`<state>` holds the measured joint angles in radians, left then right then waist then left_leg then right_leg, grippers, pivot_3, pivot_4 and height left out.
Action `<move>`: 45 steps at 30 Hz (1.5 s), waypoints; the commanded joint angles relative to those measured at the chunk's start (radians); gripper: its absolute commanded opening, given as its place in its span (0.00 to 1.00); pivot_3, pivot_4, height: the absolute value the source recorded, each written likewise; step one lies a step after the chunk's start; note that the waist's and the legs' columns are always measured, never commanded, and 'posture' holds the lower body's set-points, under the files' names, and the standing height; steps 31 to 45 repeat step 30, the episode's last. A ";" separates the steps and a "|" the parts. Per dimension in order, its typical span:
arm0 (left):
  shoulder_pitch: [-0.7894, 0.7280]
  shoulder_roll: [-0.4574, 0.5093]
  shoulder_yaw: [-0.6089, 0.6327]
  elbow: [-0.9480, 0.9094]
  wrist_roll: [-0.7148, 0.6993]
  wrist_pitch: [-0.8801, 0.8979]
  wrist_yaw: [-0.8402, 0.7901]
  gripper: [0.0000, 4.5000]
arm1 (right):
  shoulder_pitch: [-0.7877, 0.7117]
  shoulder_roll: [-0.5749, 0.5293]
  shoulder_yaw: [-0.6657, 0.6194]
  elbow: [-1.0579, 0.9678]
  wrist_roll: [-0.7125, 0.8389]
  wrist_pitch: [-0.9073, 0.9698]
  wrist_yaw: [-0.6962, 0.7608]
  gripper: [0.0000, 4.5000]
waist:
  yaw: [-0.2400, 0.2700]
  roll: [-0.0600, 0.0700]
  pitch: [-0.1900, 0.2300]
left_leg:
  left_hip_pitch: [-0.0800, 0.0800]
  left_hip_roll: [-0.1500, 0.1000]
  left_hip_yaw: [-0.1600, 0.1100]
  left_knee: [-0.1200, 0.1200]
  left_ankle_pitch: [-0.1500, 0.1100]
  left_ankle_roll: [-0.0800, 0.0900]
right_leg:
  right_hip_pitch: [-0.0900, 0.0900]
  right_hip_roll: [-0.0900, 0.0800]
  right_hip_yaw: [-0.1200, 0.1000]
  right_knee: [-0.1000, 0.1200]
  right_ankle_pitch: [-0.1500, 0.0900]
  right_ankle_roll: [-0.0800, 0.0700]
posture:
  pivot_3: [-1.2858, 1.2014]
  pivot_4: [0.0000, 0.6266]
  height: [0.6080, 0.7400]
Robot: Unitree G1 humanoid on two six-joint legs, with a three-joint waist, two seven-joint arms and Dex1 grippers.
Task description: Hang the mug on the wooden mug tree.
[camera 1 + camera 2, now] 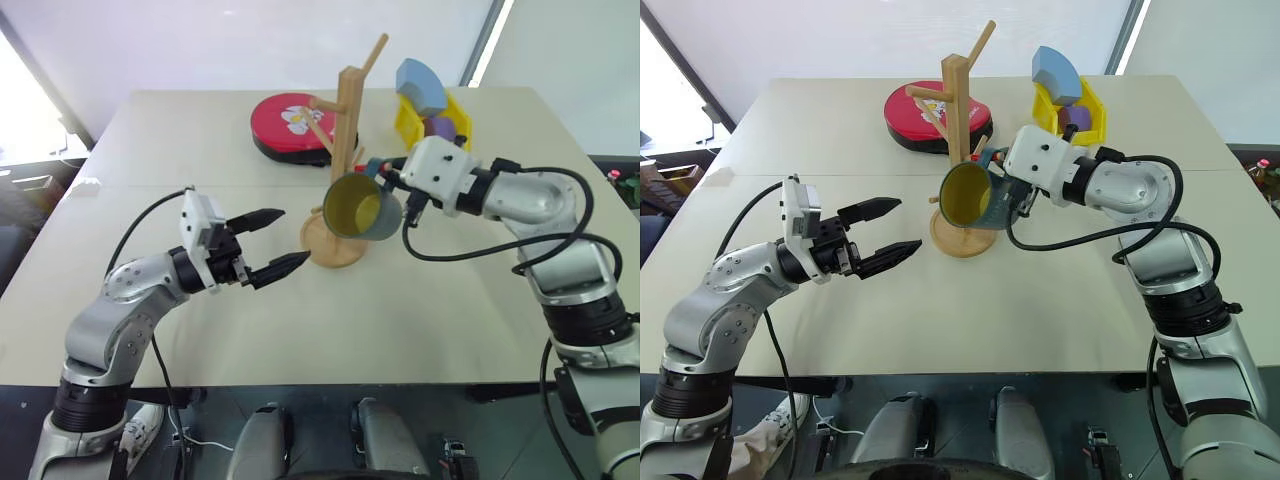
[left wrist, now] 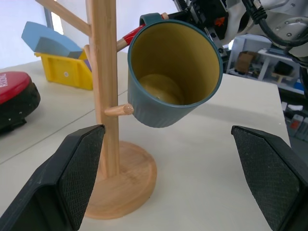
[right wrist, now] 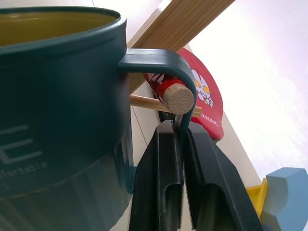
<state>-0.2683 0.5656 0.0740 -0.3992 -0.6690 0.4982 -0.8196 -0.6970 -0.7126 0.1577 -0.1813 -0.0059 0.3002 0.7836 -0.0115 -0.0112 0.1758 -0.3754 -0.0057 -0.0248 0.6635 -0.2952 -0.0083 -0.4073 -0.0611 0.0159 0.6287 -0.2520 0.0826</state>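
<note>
R claw (image 3: 180,139) pinching handle of mug (image 1: 362,207), handle looped over peg of wooden mug tree (image 1: 345,150), yellow bin (image 1: 432,118) w/ blue block (image 1: 420,85) just behind R claw, red disc (image 1: 292,124) beyond tree, L claw (image 1: 268,243) wide open & empty, facing mug mouth.

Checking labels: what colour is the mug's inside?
Yellow; the mug shows it best in the left wrist view.

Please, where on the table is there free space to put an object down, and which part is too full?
Free: the table in front of the wooden mug tree, between the left gripper and the right arm; also the far left corner beside the red round object. Crowded: the far side, where the mug, right gripper and yellow bin stand close.
</note>
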 commanded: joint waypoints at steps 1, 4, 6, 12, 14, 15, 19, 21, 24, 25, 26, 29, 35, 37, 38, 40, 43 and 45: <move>0.001 0.003 0.024 -0.033 -0.019 -0.002 0.006 1.00 | -0.043 0.002 -0.035 -0.016 -0.015 -0.012 -0.023 0.46 | 0.000 0.000 0.000 | 0.000 0.000 0.000 0.000 0.000 0.000 | 0.000 0.000 0.000 0.000 0.000 0.000 | 0.52 0.24 0.96; 0.005 0.002 0.023 -0.033 -0.018 -0.003 0.008 1.00 | -0.031 -0.014 -0.064 -0.032 -0.008 -0.012 -0.022 0.57 | 0.000 0.000 0.000 | 0.000 0.000 0.000 0.000 0.000 0.000 | 0.000 0.000 0.000 0.000 0.000 0.000 | 0.52 0.24 0.96; 0.009 0.000 0.027 -0.024 -0.015 -0.002 0.017 1.00 | 0.011 -0.043 -0.126 -0.048 0.026 -0.011 -0.009 0.57 | 0.002 0.000 0.000 | 0.000 0.000 0.000 0.000 0.000 0.000 | 0.000 0.000 0.000 0.000 0.000 0.000 | 0.52 0.24 0.96; 0.059 -0.029 0.052 0.048 0.069 -0.040 0.123 1.00 | 0.244 -0.028 -0.354 -0.049 0.204 0.005 0.002 0.57 | 0.015 0.000 0.000 | 0.000 -0.001 0.000 0.000 0.000 0.000 | 0.001 -0.001 0.000 -0.002 0.000 0.000 | 0.52 0.24 0.96; 0.080 -0.060 0.063 0.087 0.133 -0.097 0.184 1.00 | 0.329 0.037 -0.423 -0.014 0.279 0.009 -0.022 0.57 | 0.015 0.000 0.000 | 0.001 0.000 0.000 -0.001 0.000 0.000 | 0.002 -0.001 0.000 -0.002 0.000 0.001 | 0.52 0.24 0.96; 0.087 -0.079 0.072 0.109 0.161 -0.120 0.222 1.00 | 0.365 0.073 -0.448 -0.003 0.312 0.014 -0.035 0.57 | 0.015 0.000 0.000 | 0.001 0.000 0.000 -0.001 0.000 0.000 | 0.002 -0.001 0.000 -0.002 0.000 0.001 | 0.52 0.24 0.96; 0.141 -0.111 0.073 0.184 0.268 -0.190 0.305 1.00 | 0.484 0.180 -0.482 0.057 0.346 -0.029 -0.082 0.57 | 0.014 0.000 0.000 | 0.001 0.000 0.000 0.000 0.000 0.000 | 0.001 -0.001 0.001 0.000 0.001 0.001 | 0.52 0.24 0.96; 0.165 -0.127 0.079 0.197 0.281 -0.205 0.323 1.00 | 0.512 0.203 -0.482 0.082 0.344 -0.051 -0.099 0.57 | 0.014 0.000 0.000 | 0.002 0.000 0.000 -0.001 0.000 0.000 | 0.001 0.000 0.001 0.001 0.001 0.001 | 0.52 0.24 0.96; 0.199 -0.140 0.086 0.203 0.291 -0.221 0.331 1.00 | 0.537 0.218 -0.467 0.105 0.339 -0.077 -0.107 0.57 | 0.015 0.000 0.000 | 0.001 0.000 0.001 0.000 0.000 0.000 | 0.001 -0.001 0.001 0.000 0.000 0.001 | 0.52 0.24 0.96; 0.204 -0.141 0.088 0.204 0.292 -0.222 0.332 1.00 | 0.540 0.219 -0.463 0.110 0.338 -0.084 -0.108 0.57 | 0.016 0.000 0.000 | 0.001 0.000 0.001 0.000 0.000 0.000 | 0.001 -0.001 0.001 0.000 0.000 0.000 | 0.52 0.24 0.96; 0.204 -0.141 0.090 0.208 0.291 -0.224 0.330 1.00 | 0.540 0.221 -0.458 0.113 0.336 -0.088 -0.111 0.57 | 0.016 0.000 0.000 | 0.001 0.000 0.001 0.000 0.000 0.000 | 0.001 -0.001 0.001 0.000 0.000 0.000 | 0.52 0.24 0.96; 0.220 -0.142 0.104 0.207 0.291 -0.230 0.337 1.00 | 0.531 0.227 -0.445 0.155 0.326 -0.117 -0.118 0.57 | 0.016 0.000 0.000 | 0.001 0.000 0.000 0.000 0.000 0.000 | 0.001 -0.001 0.001 0.000 -0.001 -0.001 | 0.52 0.24 0.96; 0.225 -0.139 0.113 0.210 0.288 -0.235 0.335 1.00 | 0.530 0.234 -0.436 0.163 0.321 -0.126 -0.125 0.57 | 0.016 0.000 0.000 | 0.001 0.000 0.000 0.000 0.000 0.000 | 0.001 -0.001 0.001 0.000 0.000 -0.001 | 0.52 0.24 0.96; 0.225 -0.139 0.113 0.210 0.288 -0.235 0.335 1.00 | 0.530 0.234 -0.436 0.163 0.321 -0.126 -0.125 0.57 | 0.016 0.000 0.000 | 0.001 0.000 0.000 0.000 0.000 0.000 | 0.001 -0.001 0.001 0.000 0.000 -0.001 | 0.52 0.24 0.96; 0.225 -0.139 0.113 0.210 0.288 -0.235 0.335 1.00 | 0.530 0.234 -0.436 0.163 0.321 -0.126 -0.125 0.57 | 0.016 0.000 0.000 | 0.001 0.000 0.000 0.000 0.000 0.000 | 0.001 -0.001 0.001 0.000 0.000 -0.001 | 0.52 0.24 0.96; 0.225 -0.139 0.113 0.210 0.288 -0.235 0.335 1.00 | 0.530 0.234 -0.436 0.163 0.321 -0.126 -0.125 0.57 | 0.016 0.000 0.000 | 0.001 0.000 0.000 0.000 0.000 0.000 | 0.001 -0.001 0.001 0.000 0.000 -0.001 | 0.52 0.24 0.96; 0.225 -0.139 0.113 0.210 0.288 -0.235 0.335 1.00 | 0.530 0.234 -0.436 0.163 0.321 -0.126 -0.125 0.57 | 0.016 0.000 0.000 | 0.001 0.000 0.000 0.000 0.000 0.000 | 0.001 -0.001 0.001 0.000 0.000 -0.001 | 0.52 0.24 0.96; 0.225 -0.139 0.113 0.210 0.288 -0.235 0.335 1.00 | 0.530 0.234 -0.436 0.163 0.321 -0.126 -0.125 0.57 | 0.016 0.000 0.000 | 0.001 0.000 0.000 0.000 0.000 0.000 | 0.001 -0.001 0.001 0.000 0.000 -0.001 | 0.52 0.24 0.96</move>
